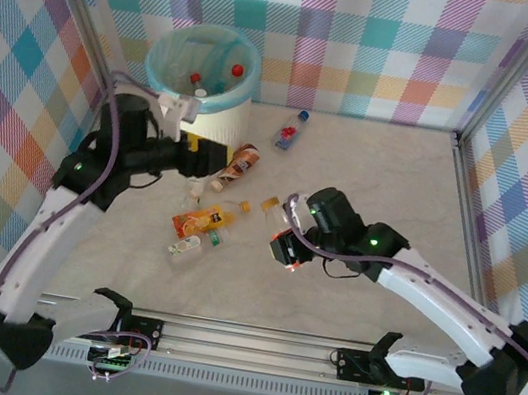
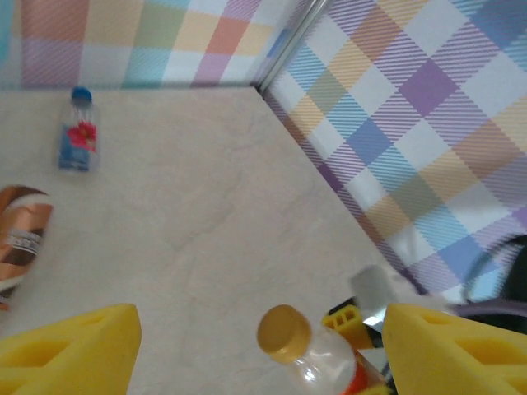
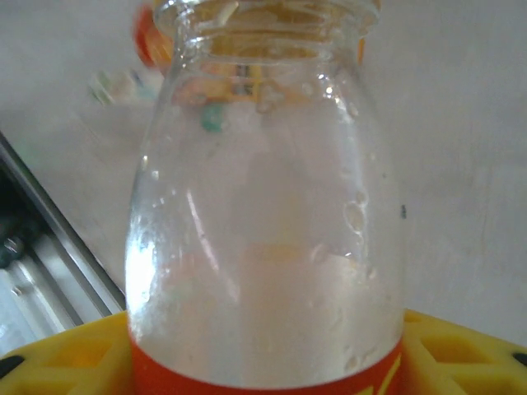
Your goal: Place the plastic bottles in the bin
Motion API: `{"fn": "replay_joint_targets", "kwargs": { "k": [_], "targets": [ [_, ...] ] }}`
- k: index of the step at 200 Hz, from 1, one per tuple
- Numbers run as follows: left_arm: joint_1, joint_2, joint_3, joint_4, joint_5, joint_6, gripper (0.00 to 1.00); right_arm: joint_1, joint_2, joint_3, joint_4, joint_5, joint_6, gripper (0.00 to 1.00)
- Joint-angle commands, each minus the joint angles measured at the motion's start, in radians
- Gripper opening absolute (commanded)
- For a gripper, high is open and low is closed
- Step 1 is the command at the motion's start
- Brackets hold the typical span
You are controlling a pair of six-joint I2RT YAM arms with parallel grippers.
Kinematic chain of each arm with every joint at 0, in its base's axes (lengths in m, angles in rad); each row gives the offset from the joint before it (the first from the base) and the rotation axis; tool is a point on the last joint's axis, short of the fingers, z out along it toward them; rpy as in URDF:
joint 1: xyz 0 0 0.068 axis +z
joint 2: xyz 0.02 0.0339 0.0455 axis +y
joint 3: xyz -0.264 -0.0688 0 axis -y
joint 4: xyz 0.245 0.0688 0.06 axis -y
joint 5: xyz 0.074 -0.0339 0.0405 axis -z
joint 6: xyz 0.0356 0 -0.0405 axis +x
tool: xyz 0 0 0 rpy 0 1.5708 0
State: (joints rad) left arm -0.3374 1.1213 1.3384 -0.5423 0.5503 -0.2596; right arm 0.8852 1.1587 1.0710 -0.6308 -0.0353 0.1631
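Right of the loose bottles [image 1: 201,223], my right gripper [image 1: 288,250] is clenched on a clear orange-label bottle [image 3: 263,247], its long axis running straight out from the pads [image 3: 66,362]. Bin [image 1: 226,110] sits far-left of it, beyond my left arm [image 1: 45,232], which is nearer.

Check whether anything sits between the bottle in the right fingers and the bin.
Yes: from the held bottle, the brown bottle lies on that line, and the left arm reaches across just before the bin.

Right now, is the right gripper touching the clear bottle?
Touching. Right wrist view: yellow pads of the right gripper hug both sides of the clear bottle.
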Motion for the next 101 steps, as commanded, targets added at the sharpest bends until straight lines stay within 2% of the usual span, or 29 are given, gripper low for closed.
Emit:
{"fn": "replay_joint_targets", "kwargs": {
  "k": [1,31,78,101],
  "targets": [
    [-0.038,0.048,0.067,0.077,0.126,-0.165,0.78,0.004,-0.041,0.041,0.143,-0.046,-0.064,0.57],
    [-0.106,0.103,0.099,0.118,0.177,-0.176,0.81,0.004,-0.051,0.075,0.241,-0.126,-0.098,0.56],
    [-0.169,0.173,0.152,0.05,0.232,-0.152,0.7,0.004,-0.047,0.086,0.306,-0.184,-0.103,0.56],
    [-0.191,0.177,0.156,0.039,0.252,-0.139,0.7,0.004,-0.049,0.083,0.308,-0.176,-0.1,0.56]
  ]
}}
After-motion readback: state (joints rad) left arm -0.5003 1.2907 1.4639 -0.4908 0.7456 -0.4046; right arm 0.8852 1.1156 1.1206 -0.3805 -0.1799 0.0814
